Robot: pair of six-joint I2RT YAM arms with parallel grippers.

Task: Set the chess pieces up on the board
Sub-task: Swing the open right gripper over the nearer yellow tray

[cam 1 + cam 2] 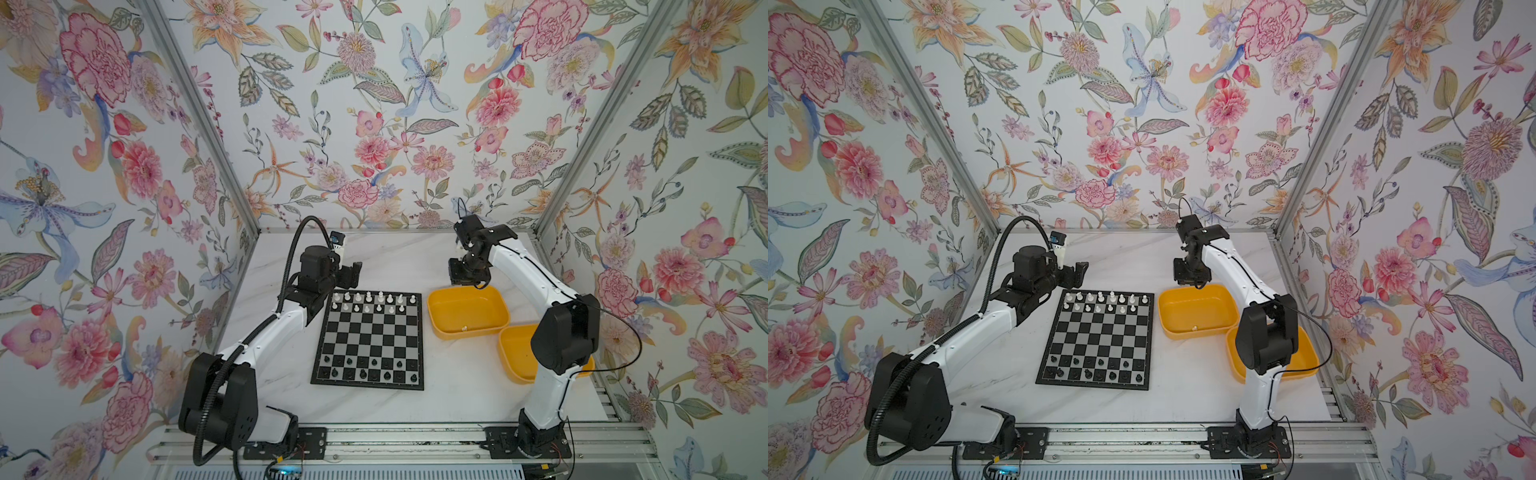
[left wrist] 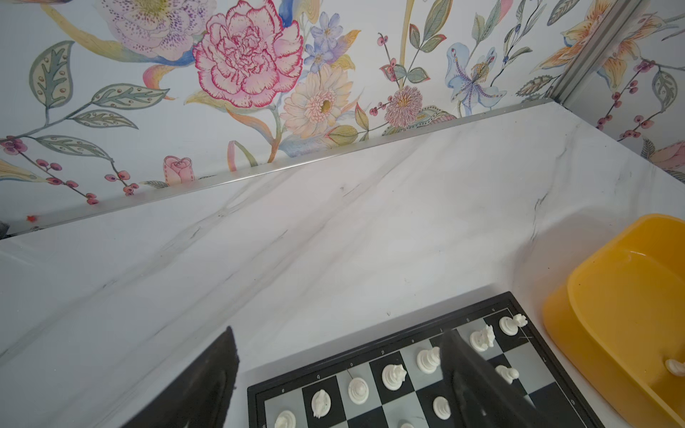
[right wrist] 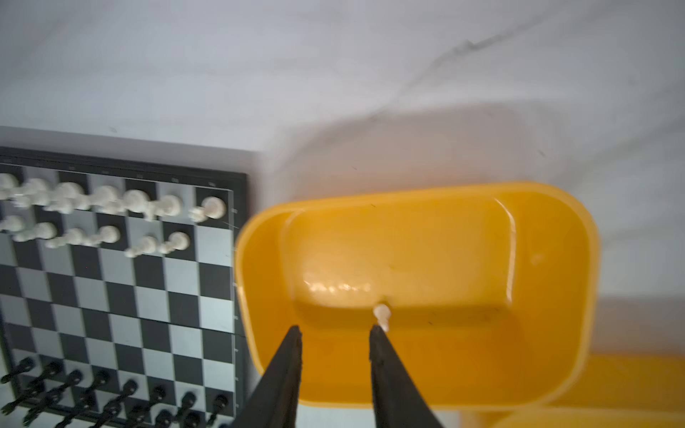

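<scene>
Marble table (image 1: 457, 395) — two yellow tubs (image 1: 465, 309) (image 1: 515, 357), one white piece (image 3: 381, 315) inside one; left pincer (image 2: 339, 331), right pincer (image 3: 334, 328) released.

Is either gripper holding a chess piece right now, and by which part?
Nothing is held. The left gripper is open by the board; the right gripper is open above the yellow tub, where one white piece lies loose.

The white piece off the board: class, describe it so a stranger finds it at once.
Start at the board mid-table, then look right to the farther yellow tub. One tiny white piece sits inside, by its near wall. It alone is off the board; the other white pieces stand on the board's two far rows.
</scene>
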